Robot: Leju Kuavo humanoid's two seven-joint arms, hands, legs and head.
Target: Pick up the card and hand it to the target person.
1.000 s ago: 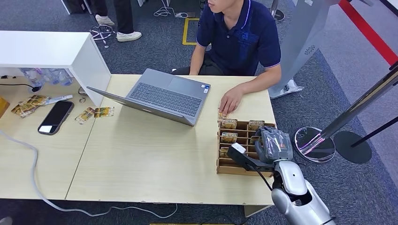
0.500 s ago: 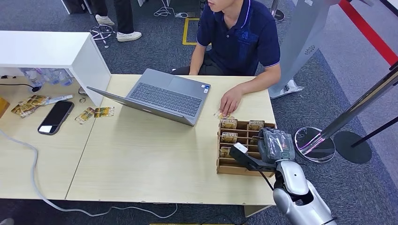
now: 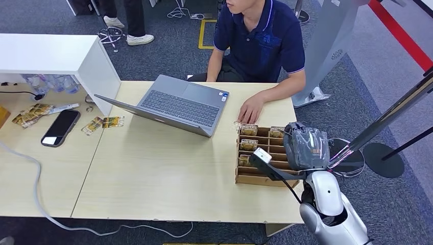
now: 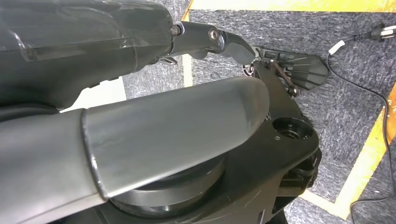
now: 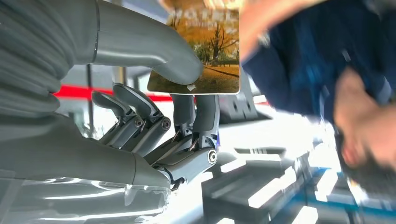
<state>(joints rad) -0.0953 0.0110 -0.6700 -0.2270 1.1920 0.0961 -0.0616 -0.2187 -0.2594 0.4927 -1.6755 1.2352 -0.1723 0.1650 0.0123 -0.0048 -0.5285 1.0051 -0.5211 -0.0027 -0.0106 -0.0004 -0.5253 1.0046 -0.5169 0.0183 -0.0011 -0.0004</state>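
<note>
A: Right wrist view: right hand [image 5: 154, 116] pinches the card [image 5: 196, 51] between thumb and fingers, up near the person [image 3: 260, 38].
B: Left hand [image 4: 140, 116]? Fingers hidden, can't tell.

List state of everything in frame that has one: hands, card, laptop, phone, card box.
Right hand: holds a card, raised over the box.
Card: pinched between thumb and fingers, out of the box.
Card box: on the table, several slots with cards in them.
Laptop: lid open.
Phone: lying flat, screen dark.
Person's hand: resting on the table.
</note>
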